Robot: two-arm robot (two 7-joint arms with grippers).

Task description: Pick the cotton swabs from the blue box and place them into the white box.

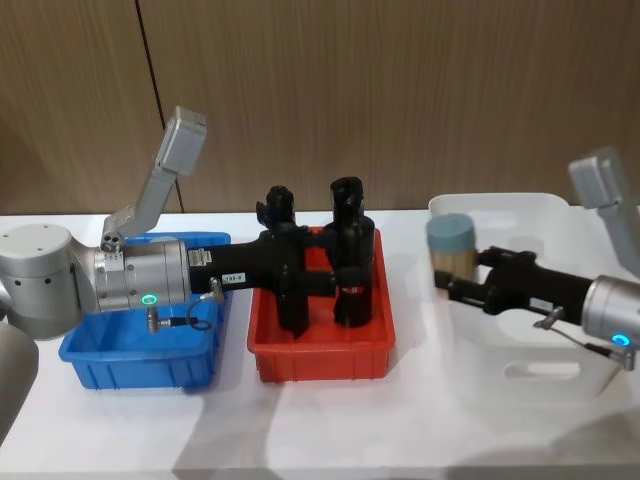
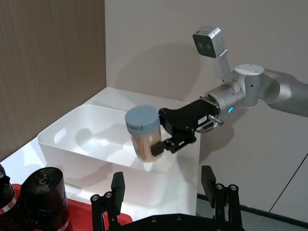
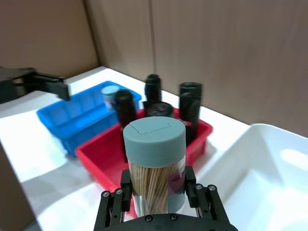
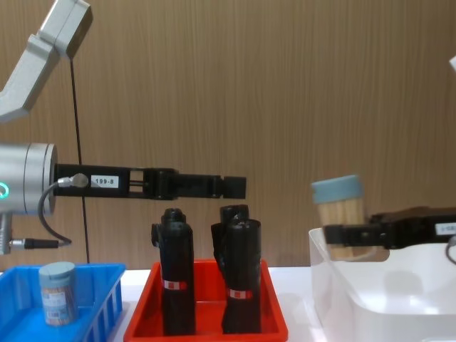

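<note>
My right gripper (image 1: 452, 280) is shut on a cotton swab tub (image 1: 452, 248) with a pale blue lid, held upright over the left rim of the white box (image 1: 535, 352). The right wrist view shows the tub (image 3: 154, 161) clamped between both fingers (image 3: 126, 186). Another cotton swab tub (image 4: 57, 292) stands in the blue box (image 4: 92, 303) at the left. My left gripper (image 4: 239, 187) reaches out level above the red tray, open and empty, its fingers (image 2: 118, 186) spread apart.
Between the two boxes a red tray (image 1: 320, 362) holds several tall black rolls (image 1: 347, 250) that rise close under my left arm. A wooden wall stands behind the table. White tabletop runs along the front of the containers.
</note>
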